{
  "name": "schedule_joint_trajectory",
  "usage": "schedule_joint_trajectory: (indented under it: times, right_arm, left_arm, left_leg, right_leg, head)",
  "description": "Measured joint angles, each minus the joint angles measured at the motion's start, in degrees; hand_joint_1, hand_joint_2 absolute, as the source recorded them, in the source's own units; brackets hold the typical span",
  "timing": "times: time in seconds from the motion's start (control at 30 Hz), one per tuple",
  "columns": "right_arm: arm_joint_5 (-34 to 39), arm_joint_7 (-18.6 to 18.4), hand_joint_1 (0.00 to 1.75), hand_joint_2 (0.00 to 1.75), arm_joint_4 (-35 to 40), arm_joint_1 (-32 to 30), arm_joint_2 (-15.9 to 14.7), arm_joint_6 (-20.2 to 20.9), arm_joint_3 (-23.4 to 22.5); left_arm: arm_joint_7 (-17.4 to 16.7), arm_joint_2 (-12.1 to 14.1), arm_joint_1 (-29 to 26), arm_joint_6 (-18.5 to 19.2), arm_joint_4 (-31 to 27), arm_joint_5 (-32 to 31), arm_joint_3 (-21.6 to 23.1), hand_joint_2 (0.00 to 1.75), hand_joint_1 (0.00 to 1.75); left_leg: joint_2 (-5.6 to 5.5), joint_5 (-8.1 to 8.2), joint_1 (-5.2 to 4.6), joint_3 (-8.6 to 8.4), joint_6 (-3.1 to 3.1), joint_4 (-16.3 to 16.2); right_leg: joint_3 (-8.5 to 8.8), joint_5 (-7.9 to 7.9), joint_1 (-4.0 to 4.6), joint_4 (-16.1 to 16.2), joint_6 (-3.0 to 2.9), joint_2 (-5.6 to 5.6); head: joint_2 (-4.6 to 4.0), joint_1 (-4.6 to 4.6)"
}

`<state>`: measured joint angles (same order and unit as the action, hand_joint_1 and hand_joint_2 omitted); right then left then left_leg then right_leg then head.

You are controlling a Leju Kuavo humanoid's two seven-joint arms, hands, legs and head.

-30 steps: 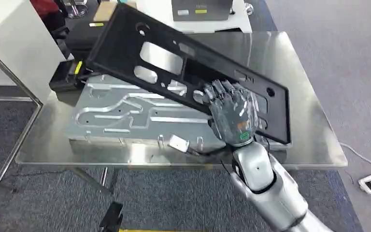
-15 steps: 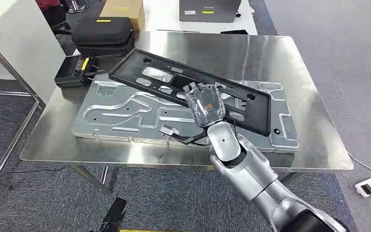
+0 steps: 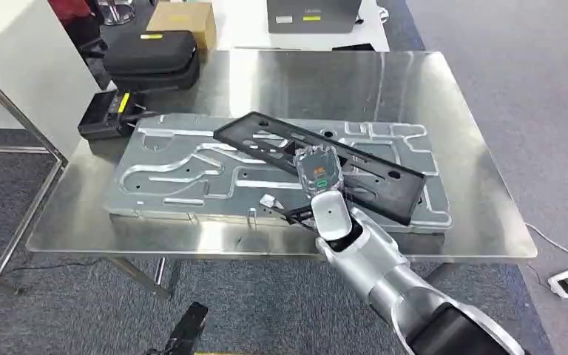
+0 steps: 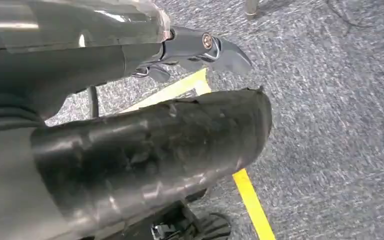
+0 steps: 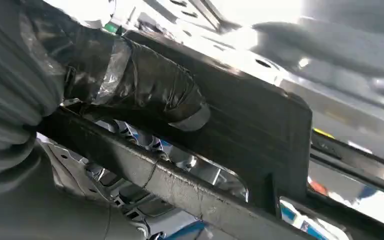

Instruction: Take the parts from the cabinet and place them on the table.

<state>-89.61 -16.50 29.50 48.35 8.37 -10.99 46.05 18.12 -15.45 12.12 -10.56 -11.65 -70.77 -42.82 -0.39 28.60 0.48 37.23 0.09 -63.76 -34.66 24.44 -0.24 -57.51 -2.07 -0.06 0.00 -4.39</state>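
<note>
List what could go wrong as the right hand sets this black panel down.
1. The black panel lies askew across the silver plate, not on the bare table; once released it may slide over the smooth metal.
2. The right hand grips it through a cutout, thumb over the bar, so the fingers could snag while withdrawing and drag the panel along.
3. A small white piece and a cable are mounted on the wrist and could bump the plate.

Black panel (image 3: 370,174) in right hand (image 3: 318,171), now lower and flatter over the metal plate (image 3: 170,177).
</note>
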Motion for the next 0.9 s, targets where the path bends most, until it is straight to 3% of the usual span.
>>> schedule_joint_trajectory:
  times: [0.07, 0.1, 0.13, 0.17, 0.23, 0.27, 0.3, 0.37, 0.43, 0.47, 0.5, 0.53, 0.57, 0.6, 0.63, 0.67, 0.7, 0.73, 0.77, 0.8, 0.9]
  right_arm:
    - [0.24, -0.28, 1.75, 1.75, -1.96, 0.03, 0.41, 0.81, 0.0]
    - [0.44, -0.3, 1.75, 1.75, -2.9, -0.19, 0.48, 0.83, 0.0]
    - [0.46, -0.39, 1.75, 1.75, -3.47, -0.36, 0.48, 0.79, 0.0]
    - [0.52, -0.44, 1.75, 1.75, -3.93, -0.36, 0.5, 0.79, 0.0]
    - [0.59, -0.7, 1.75, 1.75, -4.54, -0.3, 0.72, 0.79, -0.02]
    - [0.59, -0.79, 1.75, 1.75, -4.83, -0.27, 0.74, 0.79, -0.04]
    - [0.7, -0.92, 1.75, 1.75, -5.13, -0.08, 0.76, 0.83, -0.13]
    - [0.81, -1.18, 1.68, 1.75, -5.66, -0.17, 0.92, 0.76, -0.37]
    - [0.83, -1.24, 0.0, 1.75, -6.16, -0.18, 0.92, 0.5, -0.53]
    - [0.83, -1.22, 0.0, 1.75, -6.42, -0.18, 0.92, 0.39, -0.79]
    - [0.85, -1.01, 0.0, 1.75, -6.68, -0.19, 0.92, 0.18, -0.98]
    - [0.94, -0.78, 0.0, 0.0, -6.86, -0.32, 0.92, -0.07, -1.05]
    - [0.98, -0.65, 0.0, 0.0, -7.08, -0.7, 0.94, -0.57, -1.05]
    - [0.98, -0.46, 0.0, 0.0, -7.28, -1.02, 0.98, -0.94, -1.07]
    - [0.98, -0.2, 0.0, 0.0, -7.47, -1.35, 1.03, -1.63, -1.18]
    - [0.98, -0.15, 0.0, 0.0, -7.65, -1.59, 1.07, -2.63, -1.31]
    - [0.9, -0.15, 0.0, 0.0, -7.69, -1.63, 1.2, -4.06, -1.44]
    - [0.74, -0.17, 0.0, 0.0, -7.69, -1.59, 1.31, -5.13, -1.66]
    - [0.59, -0.2, 0.0, 0.0, -7.69, -1.51, 1.44, -5.8, -1.92]
    - [0.5, -0.2, 0.0, 0.0, -7.69, -1.4, 1.57, -5.97, -2.06]
    - [0.48, 0.07, 0.0, 0.0, -7.69, -1.49, 1.86, -6.1, -2.38]
  left_arm:
    - [-0.19, 0.0, 0.04, 0.04, 0.0, 0.0, 0.09, 0.0, 0.0]
    - [-0.31, 0.02, 0.01, 0.04, 0.0, 0.02, 0.11, 0.0, 0.0]
    - [-0.31, 0.02, -0.01, 0.04, 0.0, 0.02, 0.11, 0.0, 0.0]
    - [-0.31, 0.02, 0.0, 0.04, 0.0, 0.02, 0.13, 0.0, 0.0]
    - [-0.31, 0.02, 0.1, 0.04, 0.0, 0.02, 0.17, 0.0, 0.0]
    - [-0.33, 0.02, 0.13, 0.04, 0.02, 0.02, 0.24, 0.0, 0.0]
    - [-0.39, -0.04, 0.2, 0.13, 0.0, 0.02, 0.44, 0.0, 0.0]
    - [-0.66, -0.02, 0.11, 0.15, 0.02, 0.02, 0.61, 0.0, 0.0]
    - [-0.81, -0.04, 0.17, 0.17, 0.0, 0.06, 0.94, 0.0, 0.0]
    - [-0.81, -0.04, 0.21, 0.17, 0.0, 0.13, 1.09, 0.0, 0.0]
    - [-0.81, -0.04, 0.32, 0.17, 0.0, 0.2, 1.18, 0.0, 0.0]
    - [-0.81, -0.04, 0.34, 0.17, 0.0, 0.22, 1.25, 0.0, 0.0]
    - [-0.81, -0.04, 0.33, 0.17, 0.0, 0.28, 1.31, 0.0, 0.0]
    - [-0.81, -0.04, 0.32, 0.17, 0.0, 0.31, 1.35, 0.0, 0.0]
    - [-0.83, -0.04, 0.31, 0.17, 0.0, 0.35, 1.38, 0.0, 0.0]
    - [-0.87, -0.04, 0.31, 0.17, 0.0, 0.44, 1.42, 0.0, 0.0]
    - [-0.9, -0.07, 0.31, 0.13, 0.0, 0.48, 1.46, 0.0, 0.0]
    - [-0.9, -0.09, 0.31, 0.11, 0.0, 0.52, 1.49, 0.0, 0.0]
    - [-0.9, -0.09, 0.31, 0.09, 0.0, 0.55, 1.53, 0.0, 0.0]
    - [-0.9, -0.09, 0.35, 0.09, 0.0, 0.57, 1.55, 0.0, 0.0]
    - [-0.94, -0.09, 0.21, 0.02, 0.02, 0.83, 1.64, 0.0, 0.0]
  left_leg:
    - [0.01, 4.0, 0.32, 4.32, -0.52, -9.27]
    - [0.02, 4.47, 0.4, 5.79, -0.81, -12.06]
    - [0.03, 3.48, 0.57, 5.86, -1.01, -11.76]
    - [0.05, 1.48, 0.75, 4.66, -1.17, -9.02]
    - [0.13, -3.91, 1.08, -0.51, -1.41, 1.32]
    - [0.13, -3.25, 1.1, -1.76, -1.47, 3.8]
    - [-0.04, -3.24, 0.71, -1.97, -0.85, 4.59]
    - [-0.06, -3.18, 0.71, -1.85, -0.25, 4.19]
    - [0.02, -3.59, 0.88, -2.09, 0.75, 4.76]
    - [0.06, -3.62, 0.91, -2.2, 1.08, 4.83]
    - [0.14, -3.61, 0.91, -2.16, 1.41, 4.84]
    - [0.24, -3.59, 0.86, -2.14, 1.51, 4.83]
    - [0.31, -3.58, 0.8, -2.1, 1.54, 4.83]
    - [0.32, -3.56, 0.78, -2.08, 1.56, 4.8]
    - [0.29, -3.56, 0.78, -2.13, 1.56, 4.8]
    - [0.18, -3.55, 0.78, -2.19, 1.56, 4.8]
    - [0.05, -3.51, 0.78, -2.28, 1.5, 4.77]
    - [0.01, -3.44, 0.78, -2.41, 1.4, 4.76]
    - [0.0, -3.33, 0.78, -2.48, 1.21, 4.77]
    - [-0.02, -3.3, 0.32, -2.26, 0.9, 4.6]
    - [-0.01, -3.59, 0.5, -2.41, 0.05, 5.13]
  right_leg:
    - [0.03, 0.1, 0.03, -0.03, -0.13, -0.02]
    - [0.03, 0.12, 0.01, -0.08, -0.1, -0.03]
    - [0.03, 0.16, -0.08, -0.18, -0.05, -0.02]
    - [0.03, 0.29, -0.18, -0.37, 0.13, 0.02]
    - [0.02, 0.9, -0.54, -1.23, 0.75, 0.19]
    - [-0.19, 1.24, -0.49, -1.63, 1.17, 0.28]
    - [-0.58, 1.37, -0.08, -2.26, 1.49, 0.37]
    - [-0.55, 1.18, 0.01, -1.84, 1.96, 0.39]
    - [-0.62, 1.51, -0.31, -2.02, 2.6, 0.38]
    - [-0.93, 2.43, -0.49, -3.16, 2.81, 0.33]
    - [-2.3, 4.37, -0.46, -6.13, 2.96, 0.3]
    - [-4.32, 6.55, -0.51, -10.42, 3.14, 0.29]
    - [-6.71, 8.66, -0.53, -15.42, 3.3, 0.27]
    - [-8.58, 9.7, -0.53, -19.25, 3.38, 0.27]
    - [-9.05, 9.05, -0.54, -20.0, 3.36, 0.26]
    - [-8.09, 7.17, -0.54, -17.84, 3.23, 0.26]
    - [-6.03, 4.65, -0.54, -13.63, 3.0, 0.26]
    - [-3.38, 2.04, -0.52, -8.15, 2.68, 0.26]
    - [-1.16, 0.71, -0.44, -3.02, 2.32, 0.27]
    - [-0.6, 1.32, 0.05, -2.02, 2.24, 0.3]
    - [-0.72, 1.22, 0.25, -2.02, 1.83, 0.44]
  head:
    - [-0.02, -0.04]
    - [0.0, -0.02]
    - [0.0, -0.04]
    - [0.0, -0.02]
    - [0.0, -0.02]
    - [0.0, -0.07]
    - [0.0, 0.05]
    - [0.0, -0.02]
    - [0.0, -0.02]
    - [0.0, -0.07]
    - [0.0, -0.04]
    - [0.0, -0.04]
    - [0.0, -0.04]
    - [0.0, -0.04]
    - [0.0, -0.04]
    - [-0.02, -0.07]
    - [0.0, -0.04]
    - [0.0, -0.04]
    - [0.0, -0.07]
    - [-0.02, -0.04]
    - [0.0, 0.0]
